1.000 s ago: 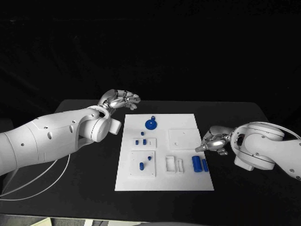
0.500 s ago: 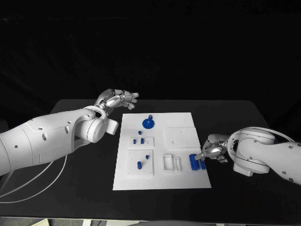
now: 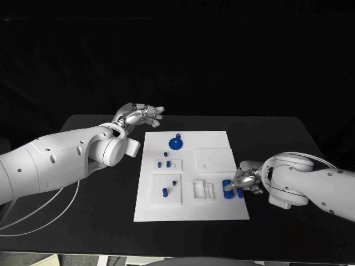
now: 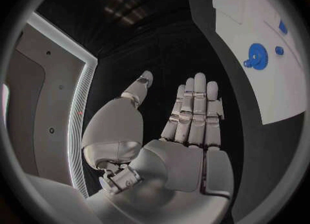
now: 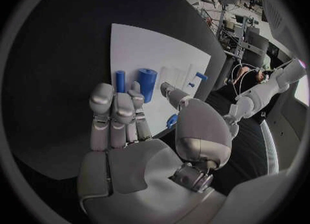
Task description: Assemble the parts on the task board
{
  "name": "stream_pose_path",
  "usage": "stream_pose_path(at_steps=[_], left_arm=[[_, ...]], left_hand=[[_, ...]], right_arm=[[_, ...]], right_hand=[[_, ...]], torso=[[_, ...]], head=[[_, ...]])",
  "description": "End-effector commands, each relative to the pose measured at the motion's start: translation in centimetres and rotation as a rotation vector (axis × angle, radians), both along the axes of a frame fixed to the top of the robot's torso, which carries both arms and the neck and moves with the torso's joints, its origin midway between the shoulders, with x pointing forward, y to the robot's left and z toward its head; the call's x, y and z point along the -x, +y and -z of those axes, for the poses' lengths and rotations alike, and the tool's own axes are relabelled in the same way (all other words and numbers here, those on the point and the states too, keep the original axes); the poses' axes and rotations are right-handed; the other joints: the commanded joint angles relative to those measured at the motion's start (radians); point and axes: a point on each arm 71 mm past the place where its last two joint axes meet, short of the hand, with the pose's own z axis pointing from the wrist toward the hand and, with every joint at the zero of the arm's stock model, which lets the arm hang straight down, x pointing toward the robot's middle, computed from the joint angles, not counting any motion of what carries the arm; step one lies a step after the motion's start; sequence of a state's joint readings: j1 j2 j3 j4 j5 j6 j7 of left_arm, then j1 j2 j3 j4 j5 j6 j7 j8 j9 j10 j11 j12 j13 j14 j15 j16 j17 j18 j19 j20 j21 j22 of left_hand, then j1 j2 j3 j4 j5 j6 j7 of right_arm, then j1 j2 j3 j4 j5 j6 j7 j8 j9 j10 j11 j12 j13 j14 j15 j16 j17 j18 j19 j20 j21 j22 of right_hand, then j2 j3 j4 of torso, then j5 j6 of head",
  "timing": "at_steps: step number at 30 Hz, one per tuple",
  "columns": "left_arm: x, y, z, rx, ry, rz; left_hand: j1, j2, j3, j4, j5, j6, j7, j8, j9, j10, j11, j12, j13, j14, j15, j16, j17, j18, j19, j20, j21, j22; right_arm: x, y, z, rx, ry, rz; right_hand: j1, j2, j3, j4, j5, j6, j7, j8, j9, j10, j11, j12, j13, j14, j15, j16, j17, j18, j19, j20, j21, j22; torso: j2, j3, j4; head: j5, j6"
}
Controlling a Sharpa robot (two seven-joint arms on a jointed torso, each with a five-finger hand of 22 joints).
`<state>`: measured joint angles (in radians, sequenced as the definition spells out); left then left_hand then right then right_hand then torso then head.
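- Two hands logged. Right hand point(image 3: 246, 180) sits at the right edge of the white rectangular task board point(image 3: 217, 138), fingers bent and side by side, thumb apart; nothing held, though its fingertips reach just beside two blue cylinders.
- Thicker blue cylinder point(image 3: 227, 188) and thinner blue cylinder point(image 3: 240, 192) lie side by side at the board's near right. Contact with the fingers: cannot tell.
- Left hand point(image 3: 140, 116) hangs over the black table point(image 3: 282, 133) just beyond the board's far left corner, palm flat, fingers extended and together, empty.
- Other parts on the board: blue gear-like disc point(image 3: 176, 143) near the far edge; small blue pegs point(image 3: 168, 164) left of centre.
- Risk (judgement): a sideways approach could roll a cylinder off the board's right edge, since both lie loose close to it; the adjacent fingers may also nudge the thin one while closing on the thick one.
- View differences: right wrist view separates the cylinders point(image 5: 146, 83) clearly beyond the fingertips point(image 5: 120, 100); head view overlaps hand and parts. Left wrist view confirms the bare palm point(image 4: 184, 152) and shows the disc point(image 4: 256, 57).
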<state>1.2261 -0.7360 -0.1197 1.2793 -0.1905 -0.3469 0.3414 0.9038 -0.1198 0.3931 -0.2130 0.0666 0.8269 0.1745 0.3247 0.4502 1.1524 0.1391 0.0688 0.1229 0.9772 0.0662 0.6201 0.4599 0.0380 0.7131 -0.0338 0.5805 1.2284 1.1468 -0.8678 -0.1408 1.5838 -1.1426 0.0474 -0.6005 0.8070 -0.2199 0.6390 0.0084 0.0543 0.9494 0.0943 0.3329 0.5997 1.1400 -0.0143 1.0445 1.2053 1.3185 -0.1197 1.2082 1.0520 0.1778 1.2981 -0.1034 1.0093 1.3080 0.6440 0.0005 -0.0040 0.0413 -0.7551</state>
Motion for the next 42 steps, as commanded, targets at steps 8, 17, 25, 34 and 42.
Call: stream_pose_path(at_steps=[8,17,25,34,42], left_arm=[[0.1,-0.2,-0.1,0.016,-0.008,0.018],[0.1,-0.4,-0.1,0.018,-0.005,0.023],[0.1,-0.4,-0.1,0.017,-0.002,0.022],[0.1,-0.5,-0.1,0.017,0.001,0.024],[0.1,-0.4,-0.1,0.016,0.002,0.022]], left_hand=[[-0.009,0.001,-0.005,0.000,-0.003,-0.009,0.000,0.003,-0.002,-0.004,-0.001,0.004,-0.001,0.003,0.002,-0.004,0.002,0.009,0.005,0.002,-0.005,-0.001],[-0.010,0.002,-0.005,0.000,-0.003,-0.010,0.000,0.003,-0.002,-0.004,-0.001,0.004,-0.002,0.003,0.002,-0.005,0.002,0.009,0.006,0.002,-0.006,-0.001],[-0.011,0.002,-0.006,0.000,-0.003,-0.010,0.000,0.002,-0.002,-0.004,-0.001,0.004,-0.002,0.004,0.002,-0.005,0.003,0.010,0.006,0.002,-0.007,-0.001],[-0.009,0.002,-0.005,-0.001,-0.002,-0.011,0.000,0.002,-0.003,-0.005,-0.001,0.004,-0.002,0.004,0.002,-0.006,0.004,0.010,0.006,0.002,-0.008,-0.001],[-0.006,0.005,-0.004,-0.004,-0.001,-0.010,0.000,0.003,-0.003,-0.005,0.000,0.004,-0.002,0.005,0.002,-0.008,0.005,0.011,0.007,0.002,-0.009,0.000]], right_arm=[[-0.1,1.9,1.2,0.002,-0.039,-0.021],[-0.4,3.8,1.8,-0.010,-0.034,-0.044],[-0.4,4.4,2.0,-0.022,-0.037,-0.047],[-0.3,4.7,2.5,-0.021,-0.015,-0.051],[-0.4,4.2,2.4,-0.033,-0.039,-0.031]], right_hand=[[-0.015,0.001,-0.003,-0.001,-0.005,0.002,0.004,-0.007,0.002,-0.006,0.000,0.006,0.002,-0.005,-0.003,0.006,0.002,0.084,-0.009,0.000,0.007,0.023],[-0.023,0.004,-0.002,0.000,-0.005,0.003,0.004,-0.009,0.002,-0.005,0.000,0.006,0.004,-0.005,-0.003,0.006,0.003,0.084,-0.011,0.000,0.010,0.022],[-0.030,0.003,-0.003,0.001,-0.005,0.003,0.004,-0.010,0.003,-0.005,0.000,0.005,0.005,-0.006,-0.002,0.007,0.003,0.084,-0.012,0.000,0.013,0.022],[-0.018,0.023,0.005,-0.024,-0.005,0.005,0.004,-0.013,0.005,-0.005,0.000,0.004,0.008,-0.006,-0.002,0.007,0.004,0.084,-0.017,-0.001,0.021,0.022],[0.020,0.108,0.076,-0.108,-0.005,0.029,0.000,-0.015,0.005,0.009,-0.004,0.002,0.009,-0.006,-0.005,0.006,0.005,0.084,-0.027,0.008,0.035,0.022]], torso=[[0.000,0.0016,-0.0018],[0.000,0.0013,-0.0022],[0.000,0.0004,-0.0022],[0.000,0.0005,-0.0026],[0.000,0.0004,-0.0033]], head=[[0.010,-0.005],[0.012,-0.005],[0.014,-0.006],[0.015,-0.007],[0.016,-0.010]])
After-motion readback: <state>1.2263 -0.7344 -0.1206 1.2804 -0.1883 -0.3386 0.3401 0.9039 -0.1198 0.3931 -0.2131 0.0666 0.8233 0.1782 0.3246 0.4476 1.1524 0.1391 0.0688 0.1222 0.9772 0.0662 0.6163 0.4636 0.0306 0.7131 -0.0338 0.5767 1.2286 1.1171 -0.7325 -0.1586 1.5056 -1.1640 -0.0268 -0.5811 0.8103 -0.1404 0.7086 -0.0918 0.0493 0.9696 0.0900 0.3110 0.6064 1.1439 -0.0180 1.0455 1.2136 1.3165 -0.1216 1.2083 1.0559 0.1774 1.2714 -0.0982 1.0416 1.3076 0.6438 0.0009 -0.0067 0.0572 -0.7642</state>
